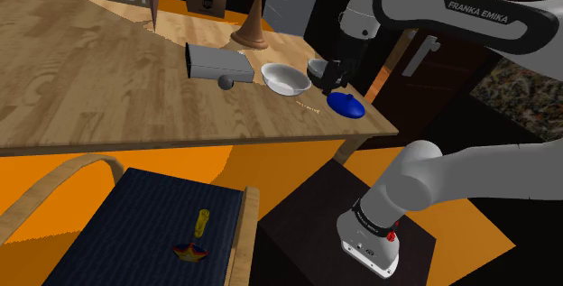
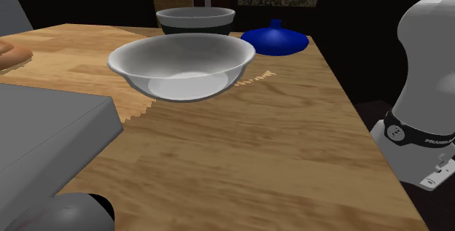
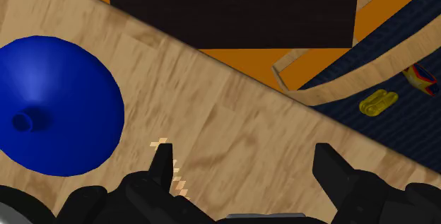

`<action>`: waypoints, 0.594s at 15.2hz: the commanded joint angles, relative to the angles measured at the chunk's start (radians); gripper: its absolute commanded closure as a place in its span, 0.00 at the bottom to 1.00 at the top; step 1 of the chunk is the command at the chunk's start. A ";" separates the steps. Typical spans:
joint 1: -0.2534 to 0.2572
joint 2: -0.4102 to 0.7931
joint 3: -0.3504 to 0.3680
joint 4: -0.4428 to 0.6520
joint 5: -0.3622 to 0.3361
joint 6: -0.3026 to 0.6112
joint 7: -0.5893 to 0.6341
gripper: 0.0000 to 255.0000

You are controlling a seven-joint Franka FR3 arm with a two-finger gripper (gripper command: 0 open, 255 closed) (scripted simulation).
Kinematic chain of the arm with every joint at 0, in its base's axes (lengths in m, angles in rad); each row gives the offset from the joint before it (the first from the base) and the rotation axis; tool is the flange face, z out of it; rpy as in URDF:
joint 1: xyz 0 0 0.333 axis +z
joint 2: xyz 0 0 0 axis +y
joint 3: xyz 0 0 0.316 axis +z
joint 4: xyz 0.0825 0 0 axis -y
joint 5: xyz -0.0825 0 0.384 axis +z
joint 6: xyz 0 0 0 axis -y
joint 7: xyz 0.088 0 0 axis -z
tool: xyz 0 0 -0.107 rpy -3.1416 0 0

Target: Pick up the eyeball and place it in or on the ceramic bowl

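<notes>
The eyeball is a small dark grey ball [image 1: 225, 82] lying on the wooden table against the front of a grey box [image 1: 216, 60]; it also peeks in at the second exterior view's lower left corner [image 2: 67, 215]. A white bowl [image 1: 286, 78] [image 2: 182, 65] sits to its right in the shoulder view. A dark bowl [image 1: 318, 66] [image 2: 194, 20] stands just past it. My gripper [image 1: 332, 82] [image 3: 247, 164] hovers over the table beyond the white bowl, beside the dark bowl, far from the eyeball. Its fingers [image 3: 162, 164] stand apart with only bare wood between them.
A blue cone-shaped lid [image 1: 346, 106] [image 2: 275, 38] [image 3: 56, 106] lies close beside the gripper, near the table edge [image 1: 388, 133]. A wooden turned piece [image 1: 250, 30] stands behind the box. Below the table's edge are a navy-seated chair [image 1: 144, 235] and orange floor.
</notes>
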 commanded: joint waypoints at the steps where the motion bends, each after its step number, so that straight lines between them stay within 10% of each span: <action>1: 0.000 0.000 0.000 0.000 0.000 0.000 0.000 0.00; 9: 0.031 0.298 0.019 0.145 0.022 0.169 -0.033 0.00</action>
